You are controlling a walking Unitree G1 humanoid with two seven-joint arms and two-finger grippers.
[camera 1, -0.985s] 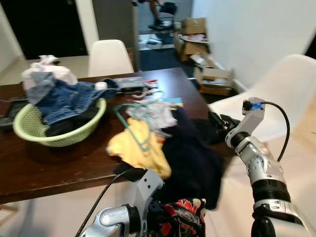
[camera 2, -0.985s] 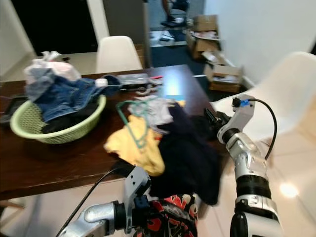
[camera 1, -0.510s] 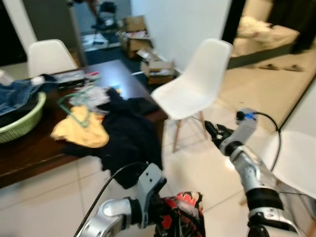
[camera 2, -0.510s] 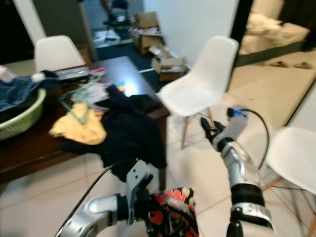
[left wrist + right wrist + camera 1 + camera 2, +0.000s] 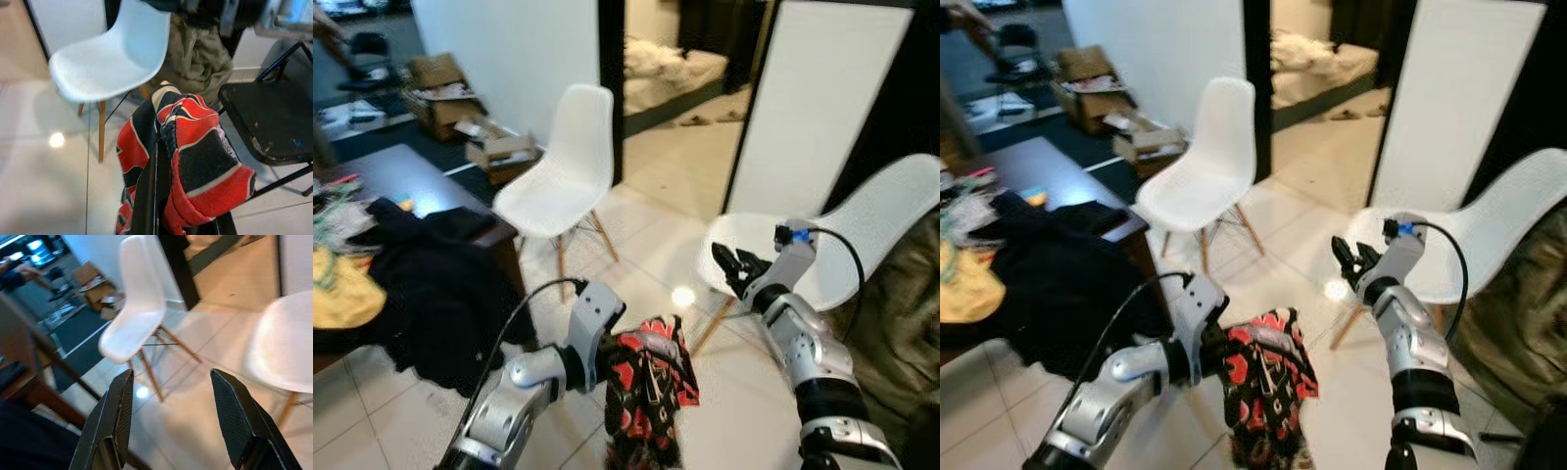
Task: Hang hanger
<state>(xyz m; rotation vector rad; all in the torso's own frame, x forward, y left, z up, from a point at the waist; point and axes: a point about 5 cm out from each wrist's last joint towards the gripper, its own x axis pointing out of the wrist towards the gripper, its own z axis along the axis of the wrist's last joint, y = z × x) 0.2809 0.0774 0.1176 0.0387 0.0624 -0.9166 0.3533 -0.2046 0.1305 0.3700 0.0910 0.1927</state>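
Pinching a red-and-black patterned garment (image 5: 195, 147), the left gripper's (image 5: 617, 354) fingers hold it above the tiled floor (image 5: 646, 211); any hanger inside is hidden. Right gripper (image 5: 171, 416) fingers spread, empty, near a white chair (image 5: 832, 235). Dark clothes (image 5: 431, 274) cover the table (image 5: 372, 171).

Open tiled floor (image 5: 656, 211) stretches ahead toward the doorway (image 5: 675, 59), between two white chairs: one (image 5: 558, 176) just beside the dark table (image 5: 411, 186) on the left, another (image 5: 862, 235) on the right, close by the right gripper (image 5: 729, 269). Dark clothes (image 5: 431, 284) hang off the table edge. A black chair (image 5: 269, 122) stands near the left gripper (image 5: 161, 196).
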